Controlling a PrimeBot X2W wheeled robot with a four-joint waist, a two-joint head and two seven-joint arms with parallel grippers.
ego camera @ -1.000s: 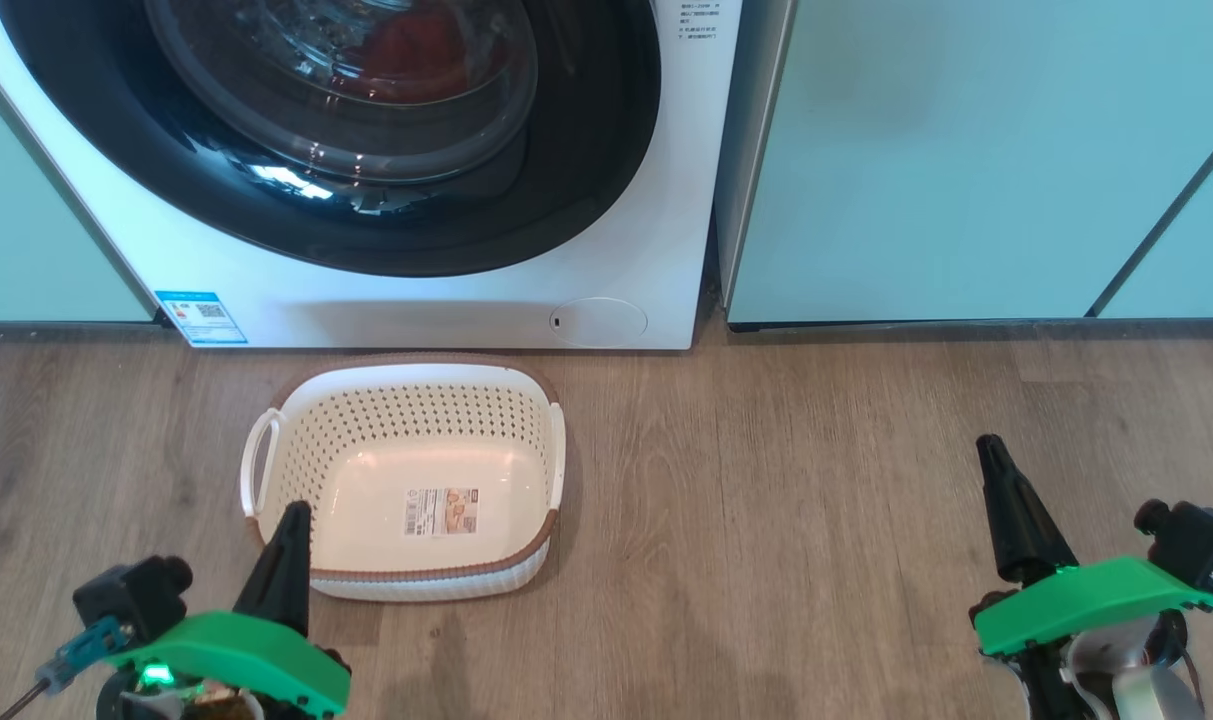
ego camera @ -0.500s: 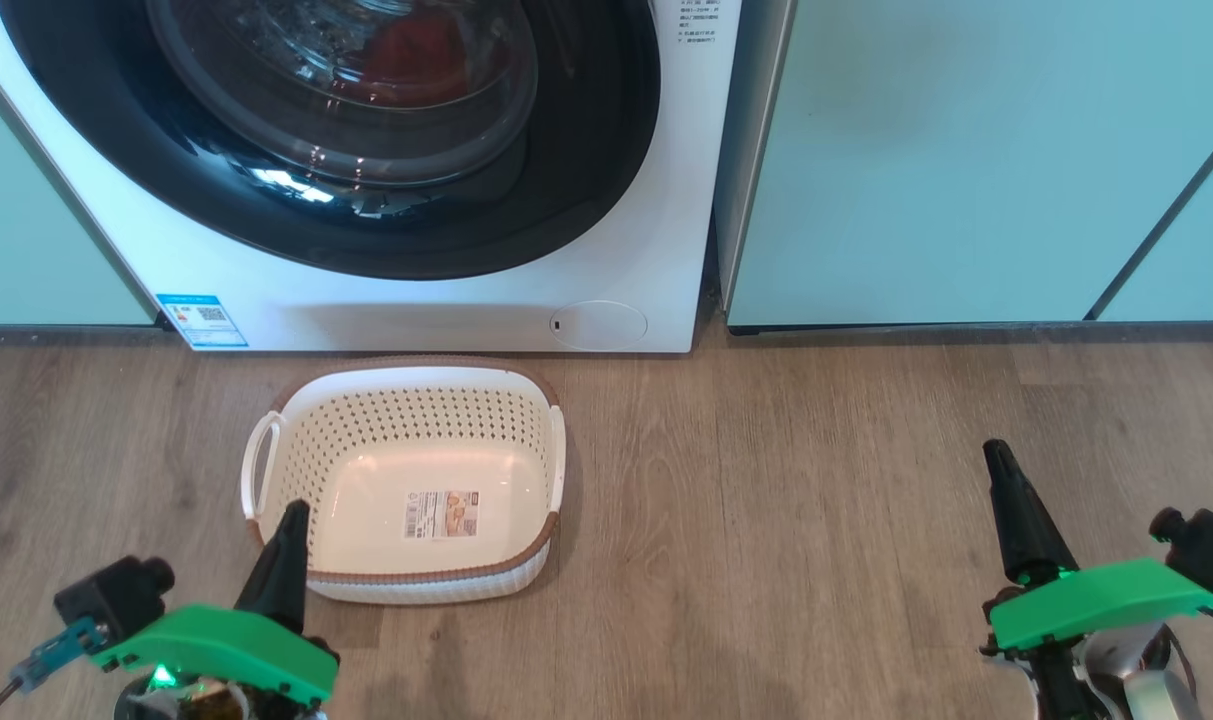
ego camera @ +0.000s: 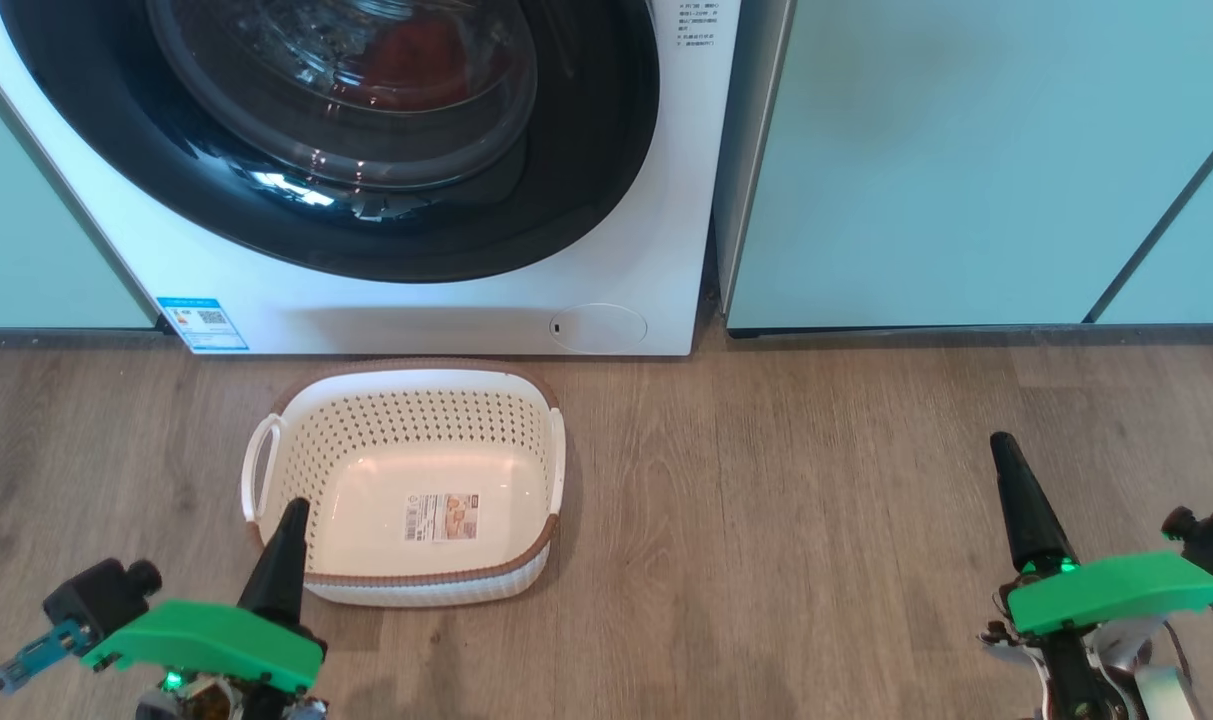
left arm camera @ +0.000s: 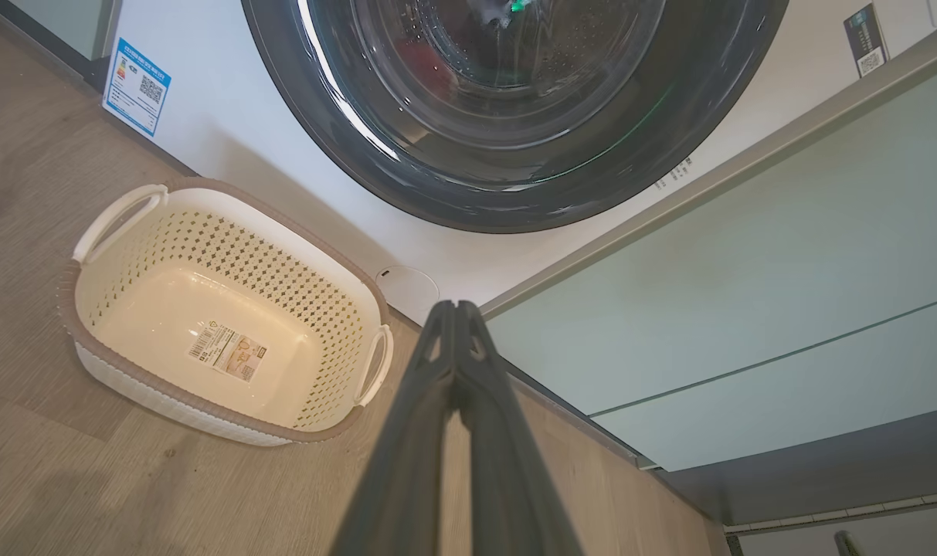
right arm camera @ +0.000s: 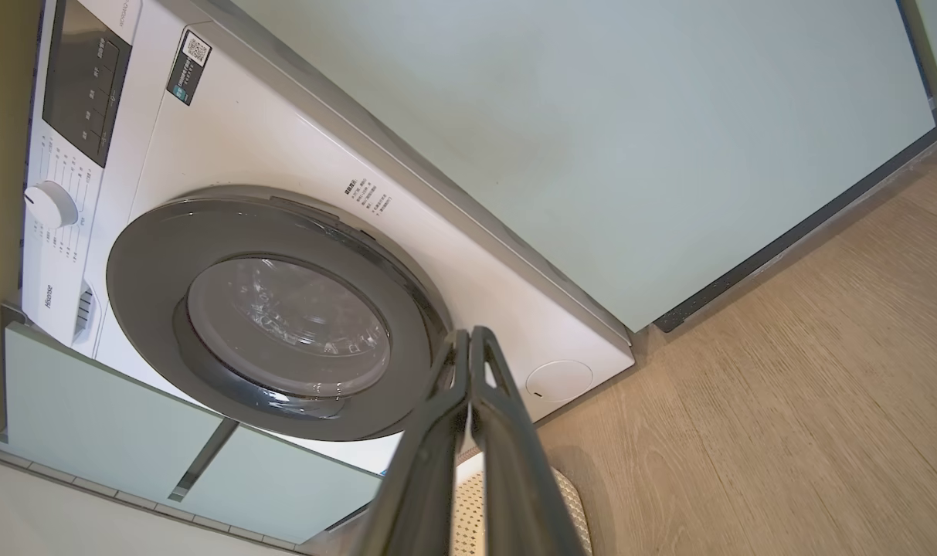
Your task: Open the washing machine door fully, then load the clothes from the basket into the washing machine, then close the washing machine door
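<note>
- Washing machine door (ego camera: 346,130): upper left of head view, shut flat against the white washing machine (ego camera: 416,310). Its top is cut off by the frame edge there. Right wrist view gives the whole round rim, flush w/ the front, glass bowl bulging out toward the room.
- Blue label (ego camera: 202,322) sits at the machine's low left corner; print too small to read.
- left tool (ego camera: 291,520): low left of head view, green-covered wrist below it, partly cut off at the bottom edge. Fingers (left arm camera: 429,409) pressed together, nothing btwn them, pointing up-view toward the machine w/ a slight lean right. Tip overlaps the basket's near-left corner in head view; contact can't be judged.
- basket (ego camera: 416,425): on the wood floor (ego camera: 816,500), just in front of the machine, below the door. Open side up, long axis left-right, parallel to the machine front, a white handle at each end. Sticker (ego camera: 441,516) on its bottom.
- clothes (ego camera: 416,60): red patch behind the door glass, inside the drum. Blurred by reflections, so shape & stripes can't be made out.
- Round flap (ego camera: 598,325): low right on the machine front.
- Pale green cabinets (ego camera: 966,150): right of the machine.
- right tool (ego camera: 1006,460): low right, wrist cut off at the corner. Fingers clenched tight, gripping nothing, leaning up-left over the floor, well apart from the basket.
</note>
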